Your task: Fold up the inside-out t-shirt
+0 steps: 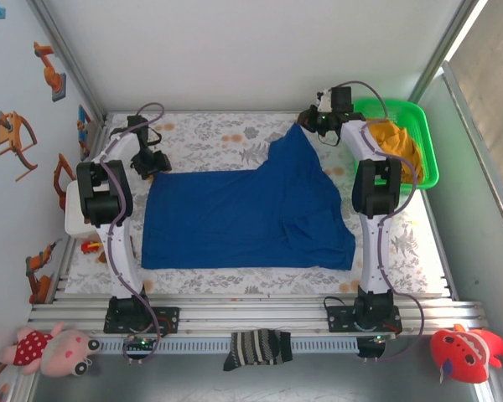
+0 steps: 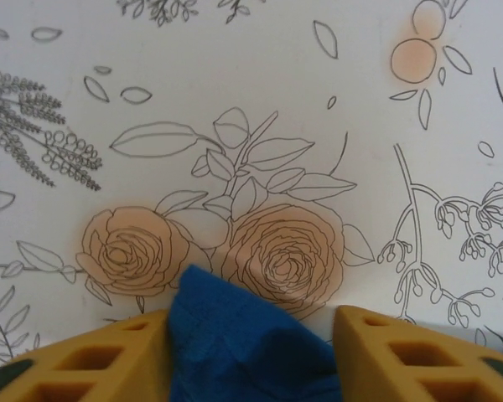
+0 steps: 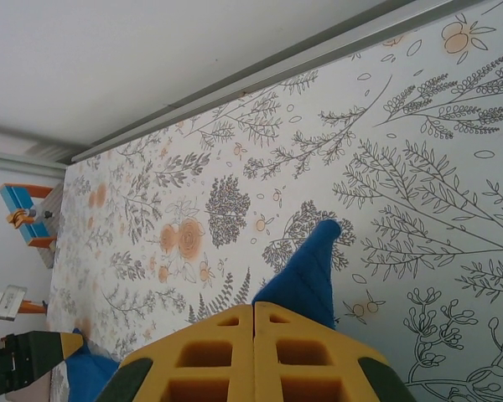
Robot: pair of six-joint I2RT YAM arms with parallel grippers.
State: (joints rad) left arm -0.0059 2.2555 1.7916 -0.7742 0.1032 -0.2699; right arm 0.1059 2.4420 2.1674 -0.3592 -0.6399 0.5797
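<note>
The royal-blue inside-out t-shirt (image 1: 243,218) lies spread over the middle of the floral table. Its far right part is drawn up into a peak toward the back. My right gripper (image 1: 312,122) is at that peak; in the right wrist view its yellow fingers (image 3: 254,306) are pressed together, shut on the t-shirt, and a blue tip (image 3: 306,268) sticks out past them. My left gripper (image 1: 151,163) is at the shirt's far left corner. In the left wrist view that gripper (image 2: 251,314) is open, and a bunched blue corner (image 2: 235,335) lies between its fingers.
A green basket (image 1: 429,146) holding an orange-yellow cloth (image 1: 398,142) stands at the back right, close to the right arm. A striped sock (image 1: 256,347) hangs on the front rail. A white box (image 1: 74,209) sits at the left edge. Plush toys (image 1: 54,350) (image 1: 465,352) lie at the front corners.
</note>
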